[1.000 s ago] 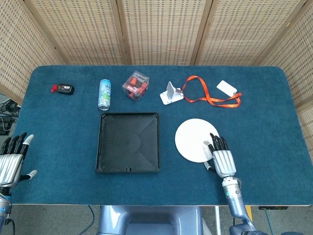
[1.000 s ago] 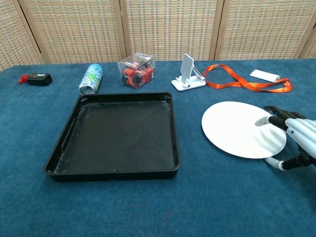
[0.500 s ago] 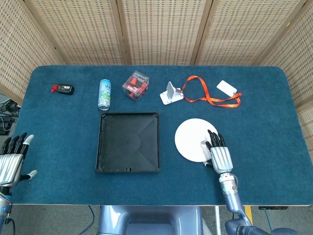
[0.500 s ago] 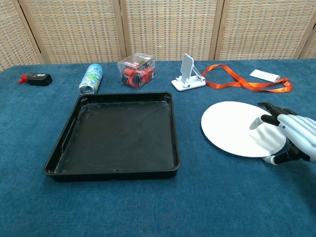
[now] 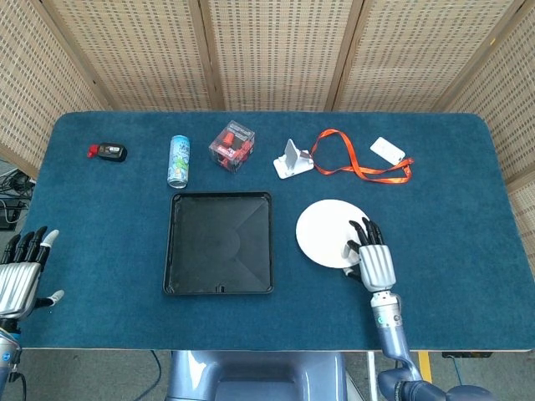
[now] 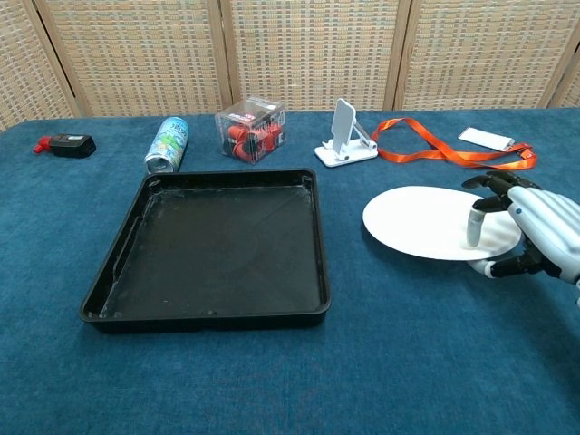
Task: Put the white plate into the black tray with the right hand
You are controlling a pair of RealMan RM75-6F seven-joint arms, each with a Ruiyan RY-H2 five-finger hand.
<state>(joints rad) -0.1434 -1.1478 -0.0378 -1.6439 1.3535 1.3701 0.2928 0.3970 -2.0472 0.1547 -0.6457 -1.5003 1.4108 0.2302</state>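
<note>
Blue felt table (image 5: 468, 167) before wicker screens (image 5: 276, 50).

1. I can read no text anywhere in either of my views
2. The can (image 5: 179, 160) lying just behind the black tray (image 5: 220, 243) carries coloured print, too small and blurred for me to make out any word or brand
3. The clear box (image 6: 251, 130) behind the tray, just right of the can, shows only red shapes inside, no legible label
4. The white card (image 5: 387, 150) on the orange lanyard (image 5: 359, 164), well right of the tray, looks blank to me
</note>
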